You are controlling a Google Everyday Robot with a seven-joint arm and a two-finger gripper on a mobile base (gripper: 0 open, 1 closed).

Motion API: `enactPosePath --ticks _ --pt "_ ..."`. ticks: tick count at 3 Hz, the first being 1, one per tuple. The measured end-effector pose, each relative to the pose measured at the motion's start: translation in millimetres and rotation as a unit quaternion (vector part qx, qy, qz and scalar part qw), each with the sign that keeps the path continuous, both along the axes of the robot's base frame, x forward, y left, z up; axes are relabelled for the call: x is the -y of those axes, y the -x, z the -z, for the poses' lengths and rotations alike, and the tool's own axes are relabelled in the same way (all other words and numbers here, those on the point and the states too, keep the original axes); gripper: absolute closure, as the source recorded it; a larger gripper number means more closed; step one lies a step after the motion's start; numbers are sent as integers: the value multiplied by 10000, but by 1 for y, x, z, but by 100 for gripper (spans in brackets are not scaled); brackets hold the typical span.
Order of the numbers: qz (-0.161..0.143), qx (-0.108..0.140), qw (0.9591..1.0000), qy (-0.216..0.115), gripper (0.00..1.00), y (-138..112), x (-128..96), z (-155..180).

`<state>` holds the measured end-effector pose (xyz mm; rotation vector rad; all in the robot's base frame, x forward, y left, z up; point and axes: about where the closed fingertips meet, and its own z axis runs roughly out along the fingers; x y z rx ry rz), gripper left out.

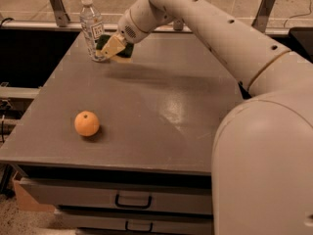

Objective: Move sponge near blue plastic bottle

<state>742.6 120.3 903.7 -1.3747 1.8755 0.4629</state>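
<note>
The blue plastic bottle (92, 28) stands upright at the table's far left corner, clear with a white cap and a label. My gripper (114, 47) is just right of the bottle, low over the table, opening around the sponge (124, 50). The sponge's dark green top shows on both sides of the tan fingers (112, 46), with a pale yellow edge beneath. The sponge sits right beside the bottle's lower half; whether it touches the table I cannot tell.
A round orange fruit (87, 124) lies on the grey table (161, 111) near the front left. My arm reaches in from the right across the far side of the table. Drawers (132, 199) sit under the front edge.
</note>
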Motion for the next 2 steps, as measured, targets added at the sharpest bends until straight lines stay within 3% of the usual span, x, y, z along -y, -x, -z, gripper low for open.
enactPosePath --ticks 2 --pt "449 -211 9988 -52 35 -26 -3 25"
